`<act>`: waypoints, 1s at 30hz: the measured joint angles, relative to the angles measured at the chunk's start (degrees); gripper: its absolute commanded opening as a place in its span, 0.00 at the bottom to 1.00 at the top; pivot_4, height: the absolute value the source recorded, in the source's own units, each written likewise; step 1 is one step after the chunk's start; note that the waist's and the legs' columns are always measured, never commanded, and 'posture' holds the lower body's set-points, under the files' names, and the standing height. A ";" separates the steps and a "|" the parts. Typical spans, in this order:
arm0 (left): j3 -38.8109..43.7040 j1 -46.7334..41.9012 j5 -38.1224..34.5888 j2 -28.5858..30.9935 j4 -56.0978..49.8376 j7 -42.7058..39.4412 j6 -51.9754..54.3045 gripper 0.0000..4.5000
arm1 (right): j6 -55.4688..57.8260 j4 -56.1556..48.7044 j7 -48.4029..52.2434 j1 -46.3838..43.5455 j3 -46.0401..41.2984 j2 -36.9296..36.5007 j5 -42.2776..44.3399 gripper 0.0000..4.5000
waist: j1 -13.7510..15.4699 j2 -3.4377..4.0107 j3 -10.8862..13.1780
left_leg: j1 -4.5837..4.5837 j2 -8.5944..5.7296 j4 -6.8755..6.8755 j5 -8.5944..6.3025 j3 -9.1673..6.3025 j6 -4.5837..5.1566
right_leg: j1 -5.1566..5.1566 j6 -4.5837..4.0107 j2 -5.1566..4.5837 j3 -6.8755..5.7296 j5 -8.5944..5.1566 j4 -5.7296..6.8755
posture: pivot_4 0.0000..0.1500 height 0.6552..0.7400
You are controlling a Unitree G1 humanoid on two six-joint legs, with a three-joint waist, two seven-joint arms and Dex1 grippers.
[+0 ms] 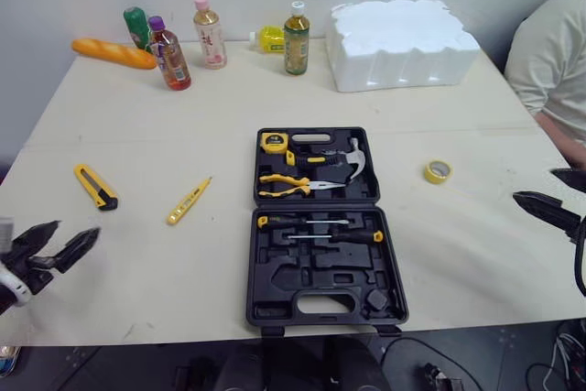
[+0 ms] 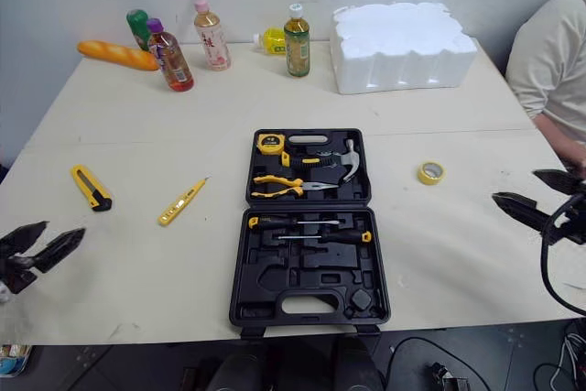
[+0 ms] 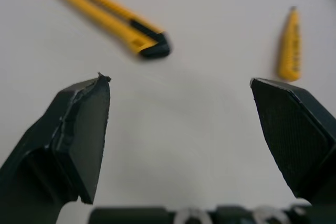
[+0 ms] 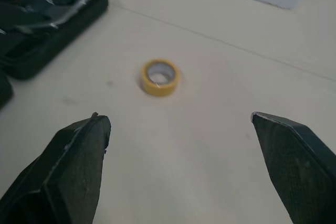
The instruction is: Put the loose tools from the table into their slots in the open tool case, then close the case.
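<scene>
The black tool case point(image 1: 320, 276) lies open at the table's middle, holding a tape measure, hammer, pliers and screwdrivers, with several slots bare. On the left of the table lie a yellow utility knife point(image 1: 95, 186) and a yellow tester pen point(image 1: 189, 200). A yellow tape roll point(image 1: 438, 171) sits to the right of the case. My left gripper point(image 1: 75, 229) hangs open near the front left edge, short of the knife point(image 3: 113, 17) and pen point(image 3: 290, 45). At the right edge my right gripper point(image 1: 534, 184) is open, pointing at the tape roll point(image 4: 159, 77), holding nothing.
Several bottles point(image 1: 212, 34) and a bread loaf point(image 1: 114, 52) stand along the back left. A white foam block point(image 1: 401, 43) sits at the back right. A person in a light shirt point(image 1: 554, 61) is beside the table's right side.
</scene>
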 measured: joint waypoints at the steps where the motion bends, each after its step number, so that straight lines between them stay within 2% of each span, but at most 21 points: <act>1: -2.20 -0.23 0.61 0.89 -1.14 -0.05 0.01 1.00 | 1.75 -3.21 -0.32 -0.22 0.71 0.40 1.91 0.99 | 0.13 0.00 0.00 | 0.00 0.01 -0.01 0.01 -0.02 0.01 | 0.00 -0.01 0.01 -0.02 -0.01 0.01 | 1.00 0.98; 5: -12.37 -3.96 4.45 4.38 -4.40 -0.57 -1.22 1.00 | 7.99 -17.53 -0.81 -4.25 7.52 1.37 12.51 0.99 | 0.33 0.07 0.04 | -0.02 0.02 0.03 0.04 -0.05 0.00 | 0.00 -0.02 0.03 -0.04 -0.01 0.05 | 1.00 0.98; 10: -20.45 -10.18 9.30 5.15 0.48 -0.39 -3.06 1.00 | 10.80 -25.16 -2.02 -12.67 14.46 1.19 20.35 0.99 | 0.30 0.07 0.05 | -0.11 0.01 0.02 0.07 -0.07 0.18 | -0.06 -0.02 0.03 -0.08 -0.01 -0.06 | 1.00 0.98; 16: -29.24 -18.74 14.04 3.99 6.84 0.25 -5.90 1.00 | 10.57 -27.39 -3.54 -23.73 25.62 3.78 21.63 0.99 | 0.32 0.03 0.06 | -0.30 -0.01 0.07 0.08 -0.09 0.14 | -0.18 0.02 0.03 -0.23 0.01 -0.12 | 1.00 0.98; 22: -35.35 -23.74 19.26 2.84 11.96 0.36 -10.48 1.00 | 10.41 -27.40 -4.73 -28.17 33.00 6.52 20.63 0.99 | 0.37 0.03 0.06 | -0.34 0.00 0.10 0.15 -0.01 -0.08 | -0.20 0.05 -0.02 -0.53 0.02 -0.13 | 1.00 0.98; 25: -36.44 -25.02 20.61 1.40 12.83 0.82 -11.90 0.82 | 10.40 -27.45 -5.59 -29.23 34.37 7.77 20.48 1.00 | 0.45 0.02 0.05 | -0.33 -0.01 0.16 0.16 0.02 -0.07 | -0.18 0.08 -0.04 -0.56 0.04 -0.08 | 1.00 0.98; 30: -37.62 -25.41 21.34 0.21 12.98 0.96 -12.72 0.33 | 10.37 -27.51 -6.37 -29.37 35.29 8.33 19.50 1.00 | 0.43 0.02 0.05 | -0.22 -0.01 0.17 0.15 0.02 0.11 | -0.16 0.10 -0.06 -0.54 0.05 0.14 | 1.00 0.98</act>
